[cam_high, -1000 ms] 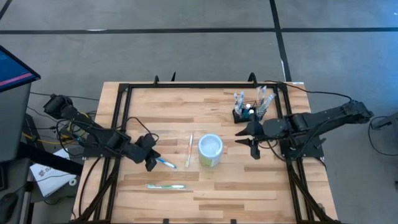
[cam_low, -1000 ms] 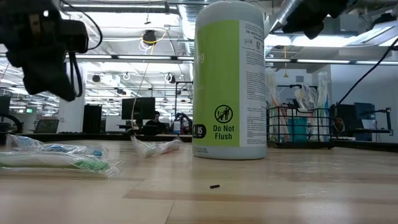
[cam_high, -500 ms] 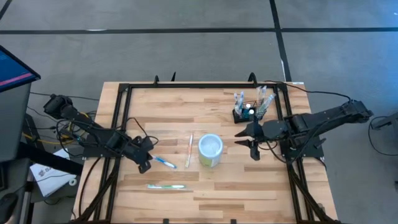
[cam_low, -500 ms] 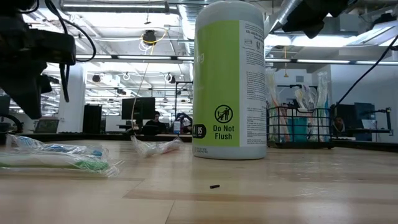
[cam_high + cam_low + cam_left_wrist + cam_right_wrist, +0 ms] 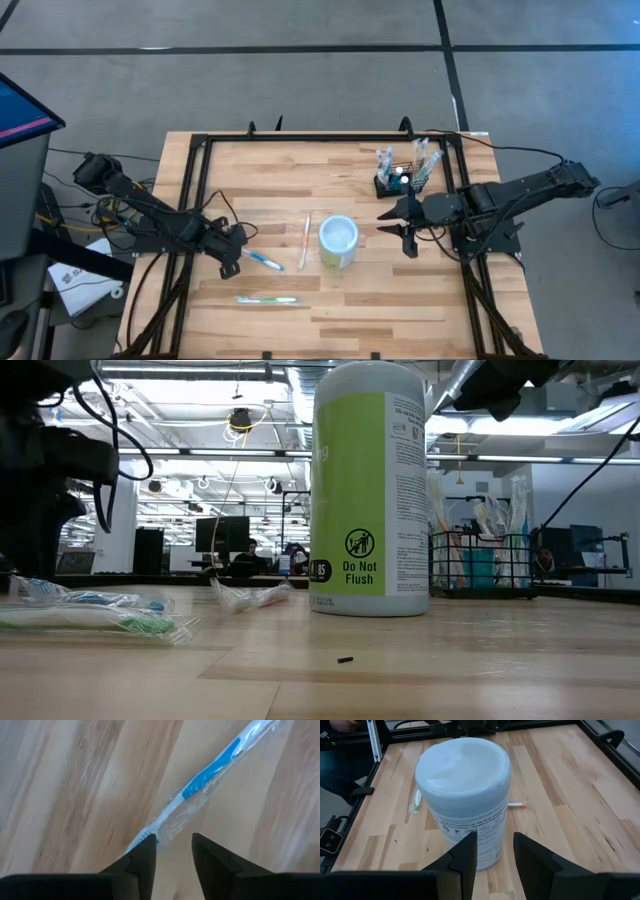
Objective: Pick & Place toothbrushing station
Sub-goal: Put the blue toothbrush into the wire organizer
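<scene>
The wire basket (image 5: 402,180) is sitting at the table's far right. The right gripper (image 5: 403,225), fingers spread and empty, is hovering just beside it, basket at its twelve o'clock. The left gripper (image 5: 232,262), spread over a wrapped toothbrush (image 5: 265,262), is well apart.

You have a pale wood desk (image 5: 380,300) with striped planks and a black frame (image 5: 330,138). The cup (image 5: 368,490) is white with a pale green panel, black print and a light blue-white lid. The basket (image 5: 478,565) is black wire mesh. One wrapped toothbrush (image 5: 210,767) is blue and white, another (image 5: 266,299) green, a third (image 5: 304,240) orange and white. Both pincers, left (image 5: 232,262) and right (image 5: 400,228), are black.
</scene>
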Robot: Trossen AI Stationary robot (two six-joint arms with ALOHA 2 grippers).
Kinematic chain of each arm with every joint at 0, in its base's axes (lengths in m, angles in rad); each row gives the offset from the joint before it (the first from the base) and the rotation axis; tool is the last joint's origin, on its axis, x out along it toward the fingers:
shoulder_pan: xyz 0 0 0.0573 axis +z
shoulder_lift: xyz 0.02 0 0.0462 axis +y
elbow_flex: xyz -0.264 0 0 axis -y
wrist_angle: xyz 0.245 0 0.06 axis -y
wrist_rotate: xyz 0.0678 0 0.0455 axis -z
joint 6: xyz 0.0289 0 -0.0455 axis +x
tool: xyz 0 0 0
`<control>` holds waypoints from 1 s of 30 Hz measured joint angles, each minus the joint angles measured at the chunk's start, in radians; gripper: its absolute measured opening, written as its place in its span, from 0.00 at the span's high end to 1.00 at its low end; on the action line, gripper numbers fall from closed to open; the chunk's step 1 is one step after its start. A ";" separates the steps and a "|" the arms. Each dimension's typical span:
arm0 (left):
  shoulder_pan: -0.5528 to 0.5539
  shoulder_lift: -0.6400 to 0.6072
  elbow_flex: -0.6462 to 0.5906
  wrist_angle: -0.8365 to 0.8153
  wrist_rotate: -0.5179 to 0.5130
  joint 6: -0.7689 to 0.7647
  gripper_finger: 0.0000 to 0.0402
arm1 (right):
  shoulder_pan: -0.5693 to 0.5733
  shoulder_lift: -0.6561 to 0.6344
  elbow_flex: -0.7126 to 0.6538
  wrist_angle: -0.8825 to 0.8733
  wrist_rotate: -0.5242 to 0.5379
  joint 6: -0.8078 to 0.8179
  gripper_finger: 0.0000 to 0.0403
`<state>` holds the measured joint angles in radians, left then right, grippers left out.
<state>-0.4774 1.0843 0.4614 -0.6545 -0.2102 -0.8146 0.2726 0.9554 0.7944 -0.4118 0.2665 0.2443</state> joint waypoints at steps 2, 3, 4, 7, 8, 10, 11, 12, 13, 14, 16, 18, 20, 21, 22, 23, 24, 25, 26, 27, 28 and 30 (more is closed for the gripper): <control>0.000 0.022 0.000 0.004 0.010 0.024 0.67 | 0.000 0.000 0.000 0.000 0.000 0.000 0.71; 0.000 0.033 0.000 0.005 0.013 0.027 0.66 | 0.000 0.000 0.000 0.001 0.000 0.000 0.71; 0.000 0.043 0.000 0.007 0.015 0.030 0.65 | 0.000 0.000 0.000 0.001 0.000 0.000 0.71; 0.000 0.074 0.000 0.007 0.017 0.030 0.63 | 0.000 0.000 0.000 0.001 0.000 0.000 0.71; 0.000 0.083 0.000 0.008 0.017 0.030 0.62 | 0.000 0.000 0.000 0.001 0.000 0.000 0.71; 0.000 0.100 0.001 0.009 0.017 0.031 0.62 | 0.000 0.000 0.000 0.001 0.000 0.000 0.71; 0.000 0.106 0.001 0.009 0.017 0.032 0.62 | 0.000 0.000 0.000 0.001 0.000 0.000 0.71; 0.000 0.110 0.001 0.009 0.017 0.032 0.62 | 0.000 0.000 0.000 0.001 0.000 0.000 0.71; 0.000 0.113 0.001 0.010 0.017 0.032 0.62 | 0.000 0.000 0.000 0.001 0.000 0.000 0.71; 0.000 0.114 0.002 0.009 0.017 0.030 0.63 | 0.000 0.000 0.000 0.001 0.000 0.000 0.71; 0.000 0.114 0.014 0.009 0.026 0.024 0.64 | 0.000 0.000 0.000 0.001 0.000 0.000 0.71; 0.000 0.114 0.039 0.010 0.038 0.036 0.66 | 0.000 0.000 0.000 0.001 0.000 0.000 0.71; 0.000 0.114 0.068 0.014 0.042 0.095 0.67 | 0.000 0.000 0.000 0.001 0.000 0.000 0.71; 0.000 0.114 0.080 0.015 0.042 0.142 0.68 | 0.000 0.000 0.000 0.001 0.000 -0.001 0.71; 0.000 0.114 0.086 0.015 0.036 0.187 0.69 | 0.000 0.000 0.000 0.001 0.000 -0.004 0.71; 0.000 0.114 0.086 0.014 0.019 0.222 0.70 | 0.000 0.000 0.000 0.001 0.000 -0.004 0.71; 0.000 0.114 0.086 0.007 -0.001 0.244 0.70 | 0.000 0.000 0.000 0.001 0.000 -0.004 0.71; 0.000 0.114 0.085 0.006 -0.016 0.261 0.71 | 0.000 0.000 0.000 0.001 0.000 -0.004 0.71; 0.003 0.114 0.084 0.008 -0.019 0.271 0.71 | 0.000 0.000 0.000 0.001 0.000 -0.004 0.71; 0.009 0.114 0.084 0.007 -0.018 0.276 0.71 | 0.002 0.000 0.000 0.001 0.000 -0.004 0.71; 0.013 0.114 0.084 0.007 -0.014 0.276 0.71 | 0.002 0.000 0.000 0.001 0.000 -0.004 0.71; 0.019 0.114 0.084 0.004 -0.002 0.271 0.71 | 0.002 0.000 0.000 0.001 -0.001 -0.005 0.71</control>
<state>-0.4587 1.1980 0.5449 -0.6505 -0.2127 -0.5435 0.2749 0.9554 0.7944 -0.4107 0.2659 0.2398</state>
